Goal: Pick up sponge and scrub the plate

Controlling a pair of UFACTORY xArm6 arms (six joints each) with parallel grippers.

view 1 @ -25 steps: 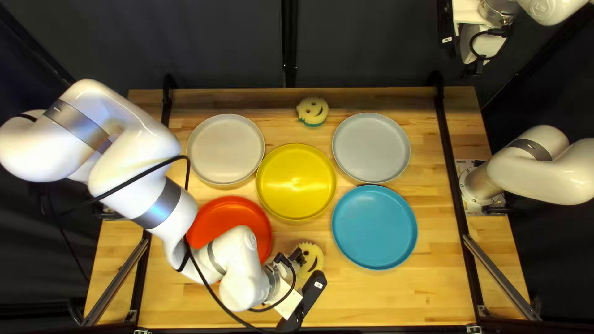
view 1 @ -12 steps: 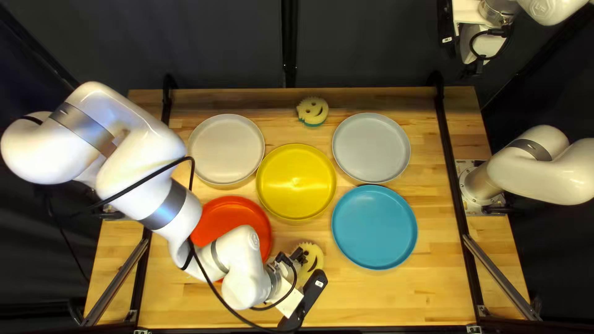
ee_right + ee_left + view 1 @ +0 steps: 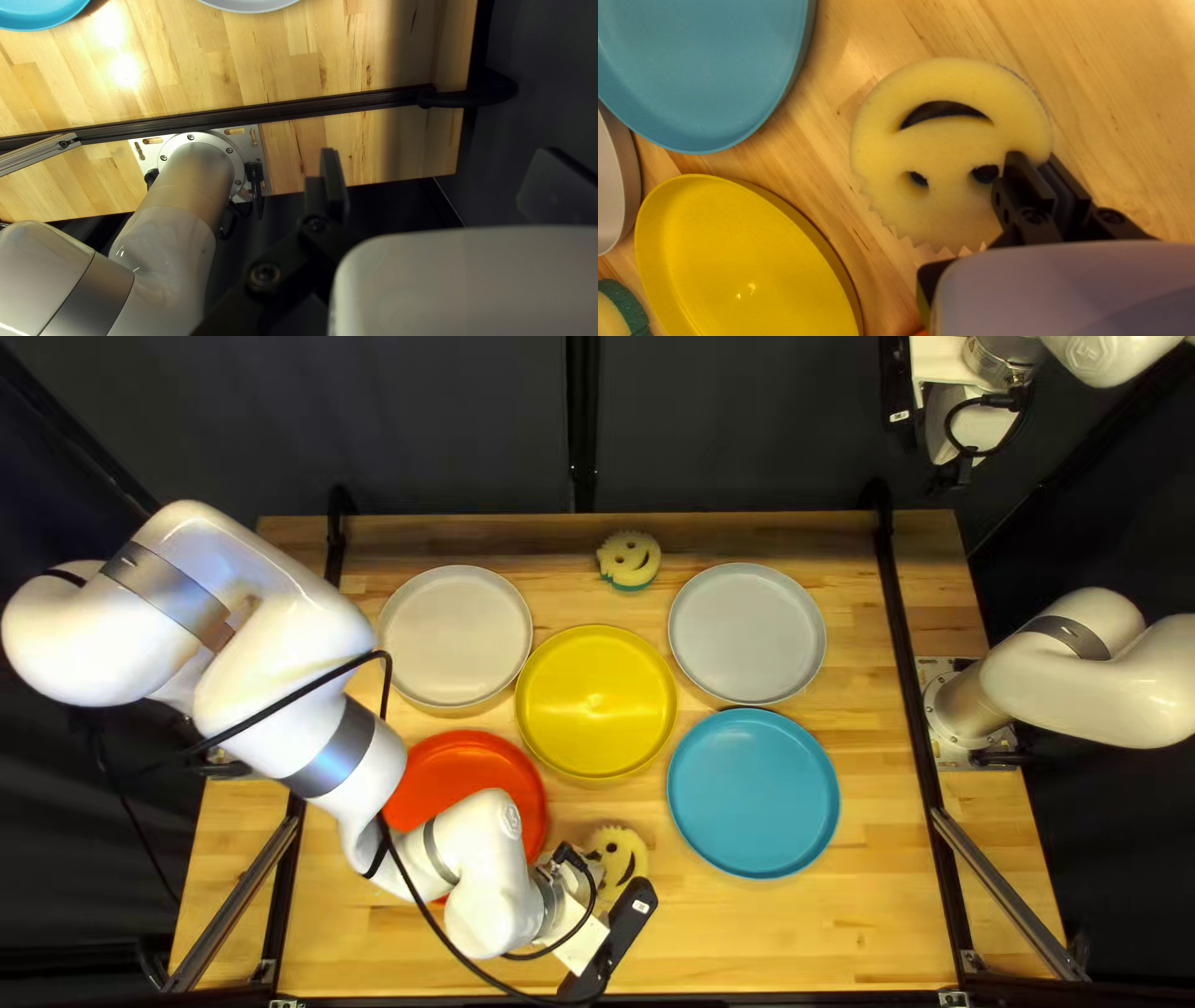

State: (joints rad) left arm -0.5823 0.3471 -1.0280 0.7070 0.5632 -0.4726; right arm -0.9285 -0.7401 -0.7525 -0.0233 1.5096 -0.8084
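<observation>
1. Spanning most of the top left view, the wooden surface (image 3: 772,933) carries five plates and two sponges.
2. My left arm (image 3: 249,660) reaches from the left edge over part of the red plate (image 3: 461,772), toward the near edge.
3. My right arm (image 3: 1083,660) rises from its base at the right edge, with its far end at the upper right corner of the top left view.
4. The blue plate (image 3: 753,793) sits to the right of the yellow plate (image 3: 595,703), a bit nearer the near edge. The red plate is on the yellow one's other side. Farther back are the off-white plate (image 3: 454,637), on the left, and the grey plate (image 3: 747,632), on the right.
5. The left claw (image 3: 591,874) is closed on the edge of the near sponge (image 3: 946,146), just beside one eye hole.
6. The right claw (image 3: 956,471) is open, its fingers (image 3: 335,183) wide apart.
7. The near sponge, yellow with a cut-out smile and toothed hair, is between the red and blue plates, toward the near edge.
8. The far sponge (image 3: 629,558), yellow over green, lies near the far edge, between the off-white and grey plates.
</observation>
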